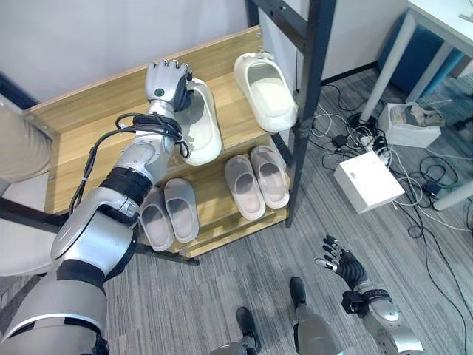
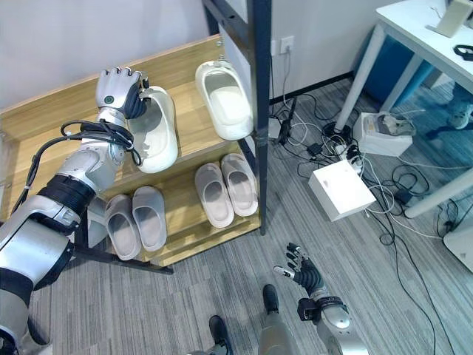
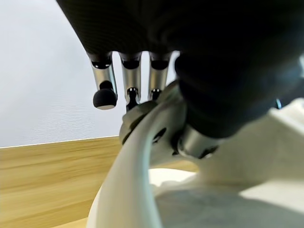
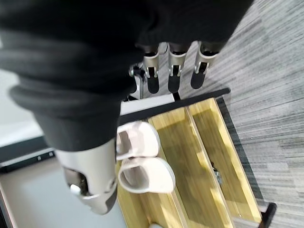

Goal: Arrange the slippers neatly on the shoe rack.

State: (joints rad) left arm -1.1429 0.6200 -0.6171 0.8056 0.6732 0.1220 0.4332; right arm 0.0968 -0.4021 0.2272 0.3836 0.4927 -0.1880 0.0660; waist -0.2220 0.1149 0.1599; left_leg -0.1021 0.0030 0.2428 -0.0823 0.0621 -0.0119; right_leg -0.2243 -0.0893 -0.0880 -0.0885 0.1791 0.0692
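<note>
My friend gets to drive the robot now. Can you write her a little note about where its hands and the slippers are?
Left robot hand: curled on the cream slipper on the rack's top shelf.
Right robot hand: open, idle over the floor.
Done: second cream slipper on the top shelf; two grey pairs side by side on the lower shelf.
Left: the cream slippers sit apart; line them up together, then let go.

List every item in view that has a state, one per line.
Left robot hand: shut on the white slipper.
White slipper: on the top shelf, held at its back end.
Second white slipper: lying free on the top shelf.
Two grey pairs: side by side on the lower shelf.
Right robot hand: open, well above the floor.
</note>
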